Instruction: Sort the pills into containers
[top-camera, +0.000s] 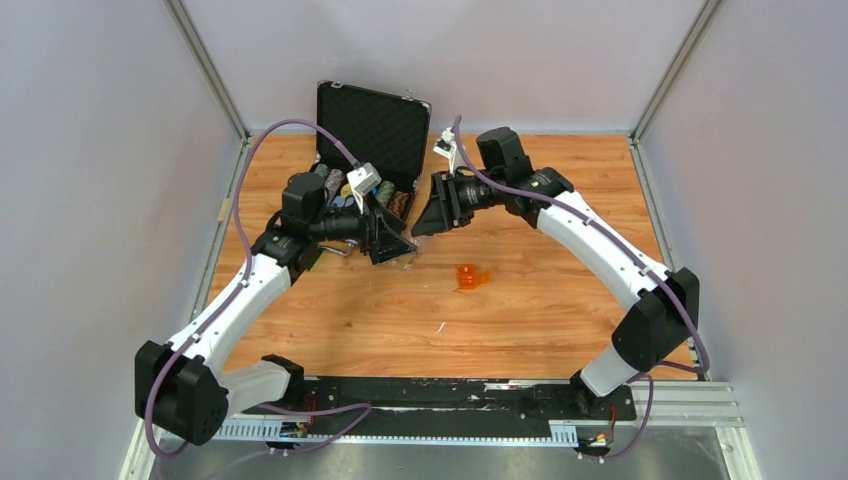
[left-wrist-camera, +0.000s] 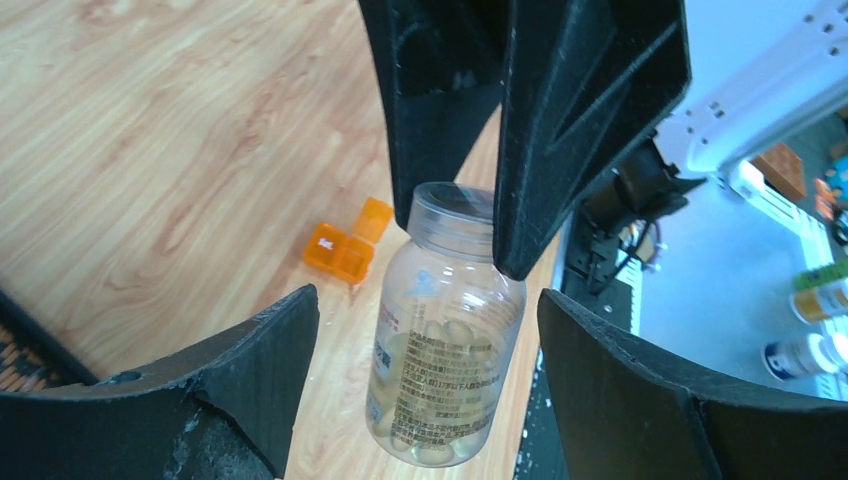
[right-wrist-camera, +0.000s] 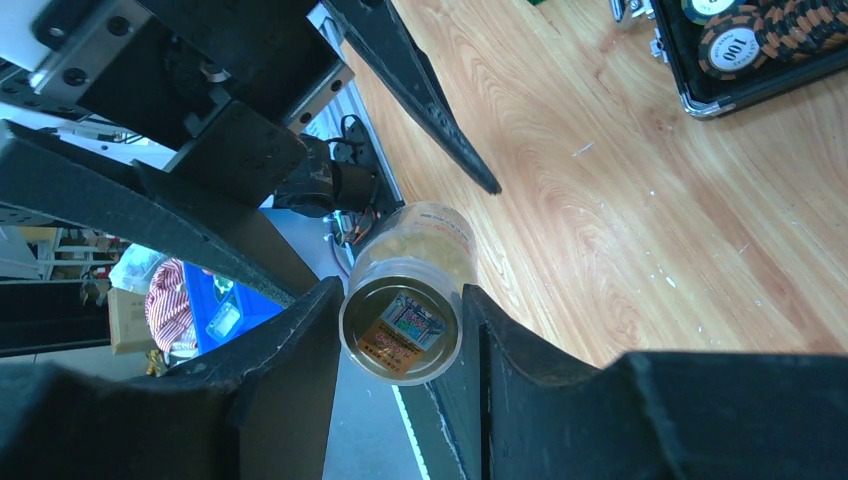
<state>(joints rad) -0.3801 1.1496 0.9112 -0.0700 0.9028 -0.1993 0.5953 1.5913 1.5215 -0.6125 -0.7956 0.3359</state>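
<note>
My right claw (top-camera: 420, 226) is clamped on the capped end of a clear pill bottle (left-wrist-camera: 445, 340), one finger on each side of the lid, and holds it in the air above the wooden counter (top-camera: 560, 200). From my right wrist I look along the bottle (right-wrist-camera: 415, 245) end-on, its round end seated tight between my two black pads, and pale pills (right-wrist-camera: 425, 232) are heaped inside it. My left claw (top-camera: 400, 246) is spread wide, its two fingers standing to either side of the bottle's lower body. I see wood between the left finger (left-wrist-camera: 255, 350) and the plastic and a thin gap on the other side, so that claw grips nothing. The bottle hangs tilted, its printed label facing my left wrist camera. The containers (top-camera: 472, 276), a tiny orange box of joined compartments, lie on the counter in front of my two claws and apart from both; from the left wrist the containers (left-wrist-camera: 345, 245) show one small lid flipped up. Whether anything lies in the compartments I cannot tell. Behind my left claw, at the far side of the counter, a black case (top-camera: 375, 125) stands open with striped chips (right-wrist-camera: 760, 30) in its rows.
</note>
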